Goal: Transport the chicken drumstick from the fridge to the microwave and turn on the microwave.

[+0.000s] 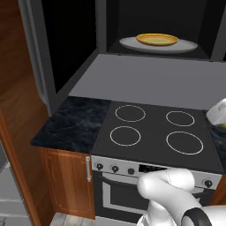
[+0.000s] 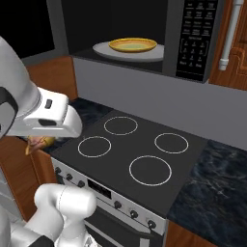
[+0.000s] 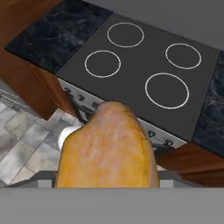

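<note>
The hand holds the drumstick above the stove's front edge, below the open microwave.

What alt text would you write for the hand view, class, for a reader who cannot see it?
A yellow-orange chicken drumstick sits large at the bottom of the hand view, close to the camera. Beyond it lies a black stovetop with four white rings, a row of knobs along its front edge, dark marbled counter on both sides and grey floor tiles below.

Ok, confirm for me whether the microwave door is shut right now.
No, the microwave stands open, its black inside exposed with the yellow plate sitting on the grey turntable.
</note>
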Robot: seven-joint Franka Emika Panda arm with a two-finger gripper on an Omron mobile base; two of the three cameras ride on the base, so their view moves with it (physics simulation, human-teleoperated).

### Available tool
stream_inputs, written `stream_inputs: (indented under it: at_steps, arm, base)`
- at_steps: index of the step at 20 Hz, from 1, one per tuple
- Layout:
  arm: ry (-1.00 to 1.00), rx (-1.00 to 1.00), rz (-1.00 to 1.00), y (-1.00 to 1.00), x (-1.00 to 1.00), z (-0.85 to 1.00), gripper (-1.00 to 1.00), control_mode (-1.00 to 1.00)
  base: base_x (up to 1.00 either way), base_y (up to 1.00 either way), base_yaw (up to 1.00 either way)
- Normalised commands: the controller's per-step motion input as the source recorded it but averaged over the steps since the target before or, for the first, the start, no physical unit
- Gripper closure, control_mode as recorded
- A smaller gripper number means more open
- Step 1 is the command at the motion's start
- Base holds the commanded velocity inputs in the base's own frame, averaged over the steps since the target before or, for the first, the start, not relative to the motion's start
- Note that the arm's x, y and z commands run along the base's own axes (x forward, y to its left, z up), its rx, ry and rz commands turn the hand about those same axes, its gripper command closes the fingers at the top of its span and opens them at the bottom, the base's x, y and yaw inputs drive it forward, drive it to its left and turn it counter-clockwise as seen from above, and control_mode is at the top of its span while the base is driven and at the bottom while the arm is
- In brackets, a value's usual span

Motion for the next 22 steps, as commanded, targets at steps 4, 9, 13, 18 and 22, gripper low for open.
stream_inputs:
  at_steps: [4,9,13,18,22]
  arm:
    - [-0.22,0.00,0.05,0.04,0.18,0.49,1.00,-1.00]
    - [-0.19,0.00,0.01,0.02,0.10,0.47,1.00,-1.00]
    - [-0.19,0.00,0.00,0.00,0.00,0.41,1.00,-1.00]
    - [-0.19,0.00,0.00,0.01,0.00,0.35,1.00,-1.00]
    - [-0.18,0.00,0.00,0.00,0.05,0.29,1.00,-1.00]
  base:
    - [0.00,0.00,0.00]
    - [0.00,0.00,0.00]
    - [0.00,0.00,0.00]
    - [0.00,0.00,0.00]
    - [0.00,0.00,0.00]
